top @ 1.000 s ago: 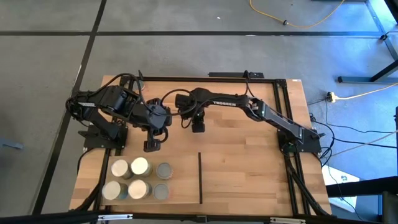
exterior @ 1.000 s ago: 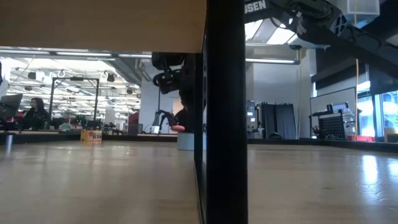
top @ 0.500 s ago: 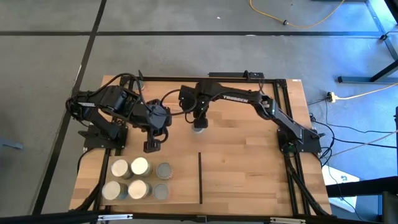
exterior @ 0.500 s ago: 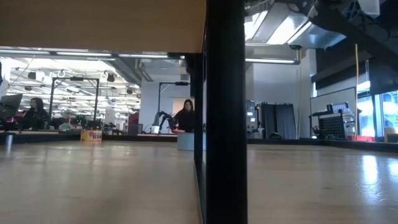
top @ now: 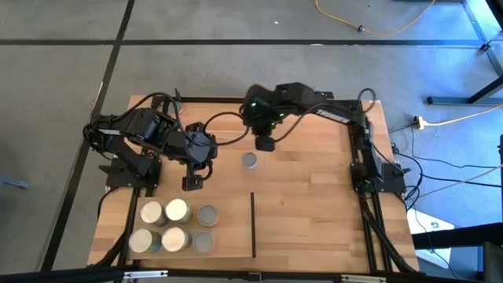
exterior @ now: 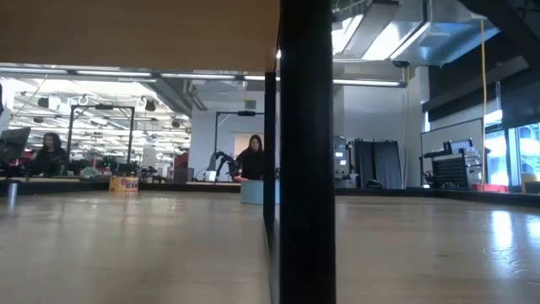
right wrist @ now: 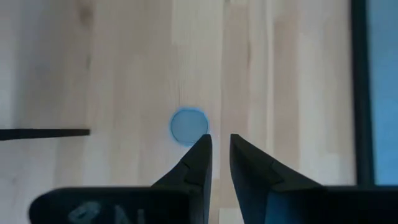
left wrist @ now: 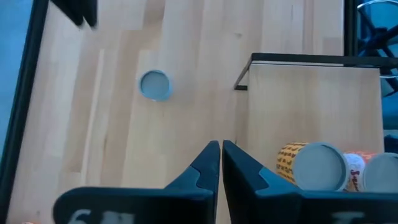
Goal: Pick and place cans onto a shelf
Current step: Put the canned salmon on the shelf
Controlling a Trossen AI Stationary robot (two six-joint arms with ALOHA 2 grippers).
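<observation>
The right gripper (top: 265, 145) hung over the table (top: 314, 204) with its two fingers only a narrow gap apart and nothing between them. Well below its tips, apart from them, stood the lone can (top: 250, 161), upright, a small cylinder with a dull grey metal top (from straight above I could make out none of its label). To my eye this was the picking step: that can was on the bare planks and not on the shelf, so it looked like the next one to go. The fingers would have had to spread wider than the can, drop around its sides and close before any lift.

Farther off on the shelf side of that gripper, the left gripper (top: 192, 185) waited with its fingers drawn almost together, holding nothing.

Beyond it lay the shelf (top: 232, 228), a smooth pale panel edged by a thin black strip (top: 253, 224). Six cans (top: 177, 210) stood there in two rows of three, upright and close together, four with cream-white tops and two with grey. There was room on the panel between them and the strip.
</observation>
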